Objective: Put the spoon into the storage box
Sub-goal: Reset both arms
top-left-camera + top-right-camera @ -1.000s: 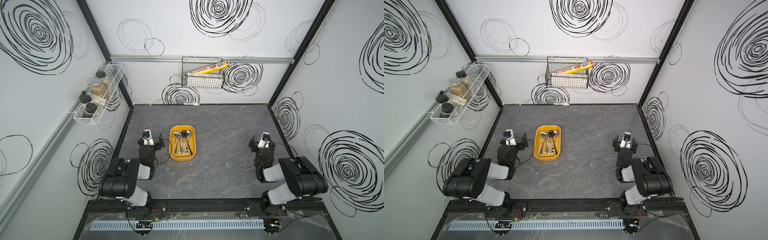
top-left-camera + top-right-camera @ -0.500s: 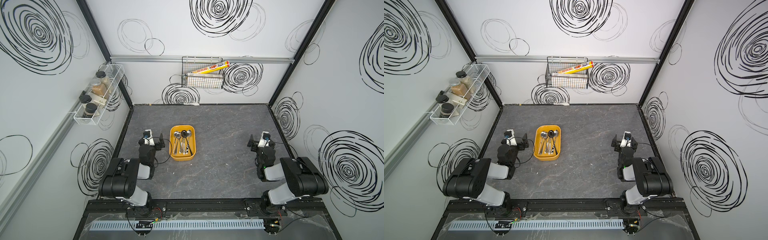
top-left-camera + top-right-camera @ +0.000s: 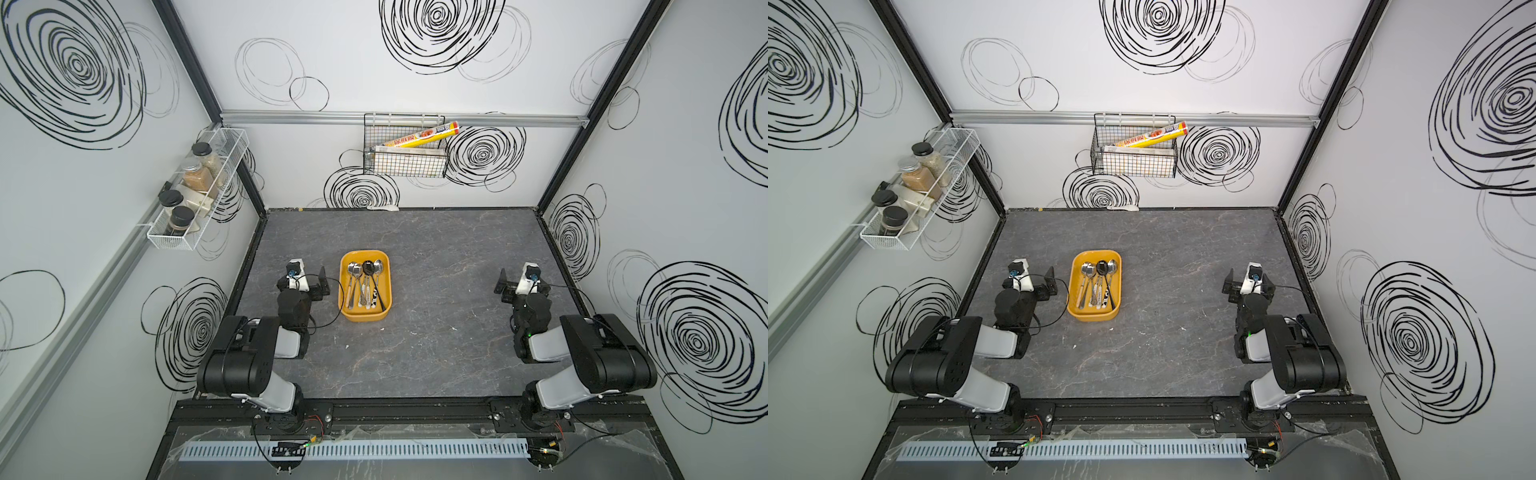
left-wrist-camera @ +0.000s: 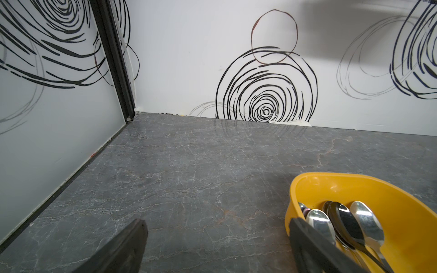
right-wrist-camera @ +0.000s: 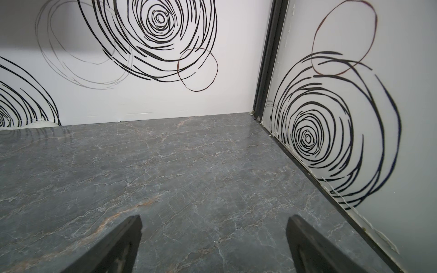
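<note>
On the grey tabletop (image 3: 436,299), the yellow storage box (image 3: 365,318) holds several spoons (image 3: 364,286) (bowls toward the back wall (image 3: 353,95)). Left gripper (image 4: 216,238) sits just beside it, jaws spread, empty; right gripper (image 5: 212,224) likewise spread and empty, well apart.

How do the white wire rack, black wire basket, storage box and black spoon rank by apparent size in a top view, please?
1. white wire rack and black wire basket, too alike to rank
2. storage box
3. black spoon
</note>
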Tool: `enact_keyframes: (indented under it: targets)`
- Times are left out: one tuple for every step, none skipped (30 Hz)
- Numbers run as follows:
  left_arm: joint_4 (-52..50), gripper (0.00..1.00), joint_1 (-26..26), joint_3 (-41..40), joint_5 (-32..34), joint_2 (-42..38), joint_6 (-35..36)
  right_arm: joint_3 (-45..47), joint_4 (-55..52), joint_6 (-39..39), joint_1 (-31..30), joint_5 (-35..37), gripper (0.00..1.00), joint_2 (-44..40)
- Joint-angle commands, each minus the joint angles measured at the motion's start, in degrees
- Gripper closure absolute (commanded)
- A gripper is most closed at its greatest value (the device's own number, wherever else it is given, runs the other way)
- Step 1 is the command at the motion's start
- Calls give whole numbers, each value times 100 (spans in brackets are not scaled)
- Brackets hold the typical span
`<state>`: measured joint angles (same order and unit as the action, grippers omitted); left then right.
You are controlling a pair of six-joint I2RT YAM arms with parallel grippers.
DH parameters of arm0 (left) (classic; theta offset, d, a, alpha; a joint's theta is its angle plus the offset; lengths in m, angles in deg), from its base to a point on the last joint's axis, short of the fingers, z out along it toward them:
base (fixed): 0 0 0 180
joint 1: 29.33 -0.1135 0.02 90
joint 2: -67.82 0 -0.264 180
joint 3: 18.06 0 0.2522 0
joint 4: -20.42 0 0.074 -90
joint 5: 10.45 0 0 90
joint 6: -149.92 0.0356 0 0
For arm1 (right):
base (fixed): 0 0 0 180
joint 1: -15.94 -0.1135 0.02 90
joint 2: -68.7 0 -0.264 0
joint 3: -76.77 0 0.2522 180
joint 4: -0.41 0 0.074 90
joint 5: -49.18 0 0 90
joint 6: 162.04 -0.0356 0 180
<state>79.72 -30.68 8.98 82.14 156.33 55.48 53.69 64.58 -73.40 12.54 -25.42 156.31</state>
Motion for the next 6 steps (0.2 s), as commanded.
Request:
enact_keyframes:
  targets:
    - [140, 1, 5, 26, 18, 37, 31, -110, -40, -67, 23, 6, 0, 85]
    - [144, 1, 9, 28, 20, 44, 31, -115, -39, -72, 23, 7, 0, 82]
    - [139, 1, 10, 34, 18, 44, 26, -92, -31, -73, 23, -1, 0, 57]
    - [140, 1, 11, 34, 24, 38, 25, -76, -6, -58, 21, 0, 0, 39]
    - [139, 1, 7, 27, 23, 41, 28, -14, 71, -47, 23, -17, 0, 21]
    - [147, 1, 11, 28, 22, 44, 28, 3, 106, -40, 22, -21, 0, 19]
